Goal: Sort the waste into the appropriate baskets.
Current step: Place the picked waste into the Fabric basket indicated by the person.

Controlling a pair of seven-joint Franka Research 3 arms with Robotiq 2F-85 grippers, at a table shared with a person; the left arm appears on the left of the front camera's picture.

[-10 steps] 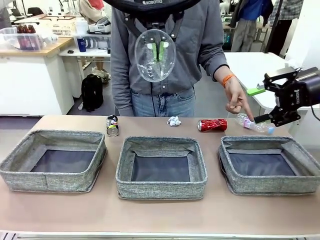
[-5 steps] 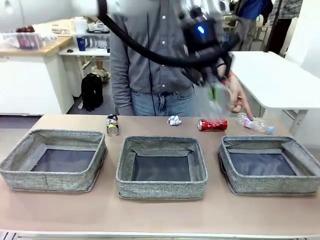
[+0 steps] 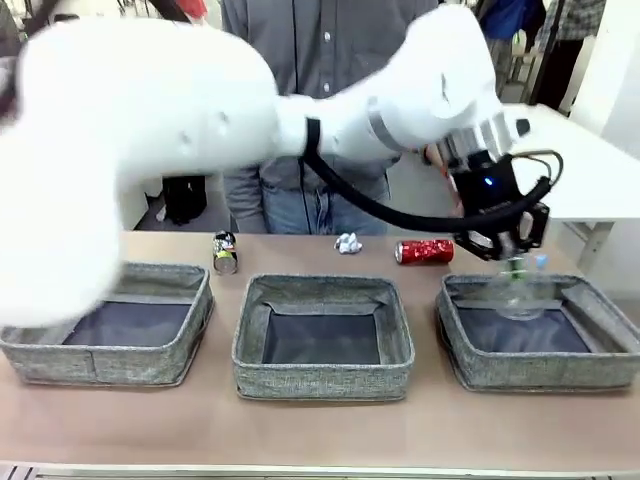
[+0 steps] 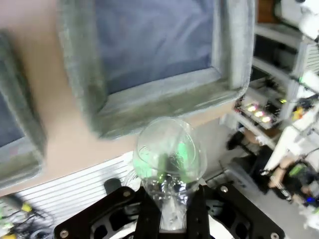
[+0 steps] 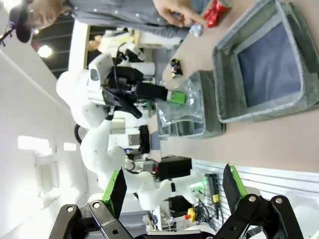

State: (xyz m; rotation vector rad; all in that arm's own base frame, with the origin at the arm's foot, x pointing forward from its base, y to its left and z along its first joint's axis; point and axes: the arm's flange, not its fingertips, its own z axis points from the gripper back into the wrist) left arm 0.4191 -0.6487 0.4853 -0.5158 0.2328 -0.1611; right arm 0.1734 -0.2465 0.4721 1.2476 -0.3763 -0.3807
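Observation:
My left arm reaches across the table, and my left gripper (image 3: 512, 262) is shut on a clear plastic cup (image 3: 520, 296) that hangs just above the right basket (image 3: 500, 372). In the left wrist view the cup (image 4: 168, 158) sticks out from between the shut fingers of my left gripper (image 4: 172, 201), with that basket (image 4: 164, 102) below. Along the table's far edge lie a red can (image 3: 425, 250), a paper ball (image 3: 347, 242) and a dark can (image 3: 225, 252). The left basket (image 3: 100, 365) and the middle basket (image 3: 320, 380) hold nothing. My right gripper (image 5: 174, 186) stands open and apart from the table.
A person stands at the far side of the table; a hand (image 5: 177, 12) rests near the red can (image 5: 217, 11). The blue cap of a bottle (image 3: 540, 262) pokes out behind the right basket.
My left arm has swung the cup from high above the middle down to the right basket. My right arm has drawn back out of the front view.

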